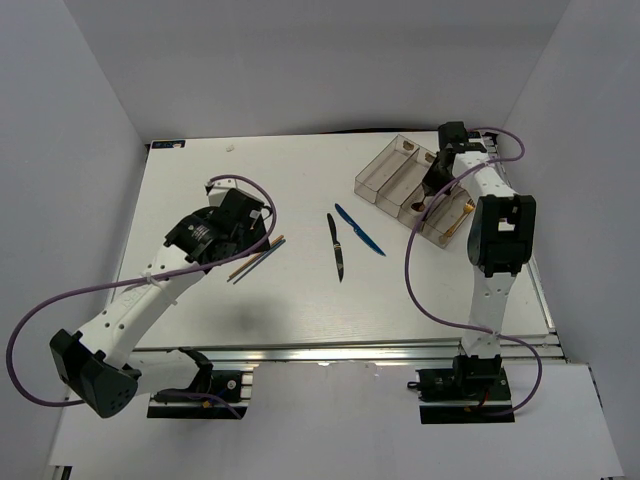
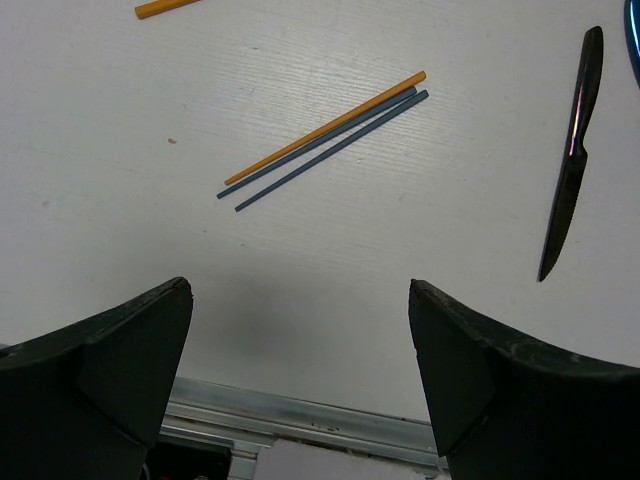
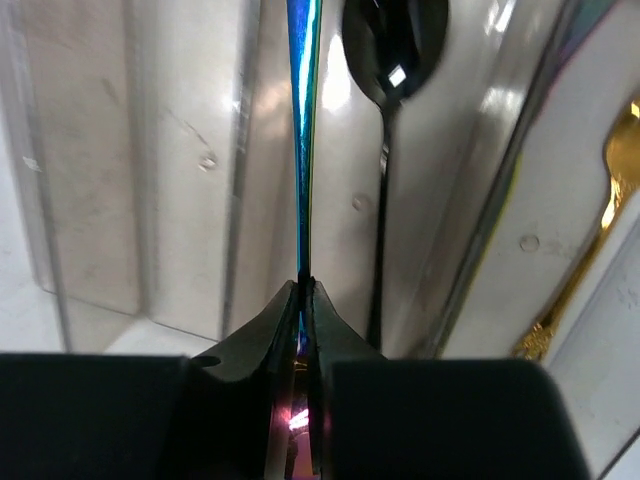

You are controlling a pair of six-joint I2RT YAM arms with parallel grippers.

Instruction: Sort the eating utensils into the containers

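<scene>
Right tool (image 3: 305,285): pinched tight on the handle of an iridescent utensil (image 3: 303,120). You see it edge-on, so fork or spoon can't be told. It hangs over the tray (image 3: 80,200), in the same compartment as a dark spoon (image 3: 392,50) lying just beside it. The gold fork (image 3: 620,150) sits one compartment over. Whether the far end touches the tray floor, can't tell.

Step in hand, as I read it: drop-off of this piece. Next move calls for the handle low and in line with the compartment. Then open just enough to let go and lift straight out so you don't drag the spoon.

Left tool (image 2: 298,300): jaws wide, nothing held, hovering over the tabletop (image 1: 300,300) just short of the chopsticks (image 2: 325,140). They're thin and flat on the surface, so expect a low pinch across the bundle.

Left to sort: chopsticks, black knife (image 2: 572,160) and blue knife (image 1: 360,230), all loose on the tabletop.

View differences:
- Only the right wrist shows the grip and which compartment you're over. From the top, the arm hides both.
- Left wrist resolves the bundle as one orange stick and two blue-grey ones, with another orange end at the frame's top edge. From the top it's just thin lines.
- Only the top view shows the blue knife whole, and the tray at the upper right, close to the knives.
</scene>
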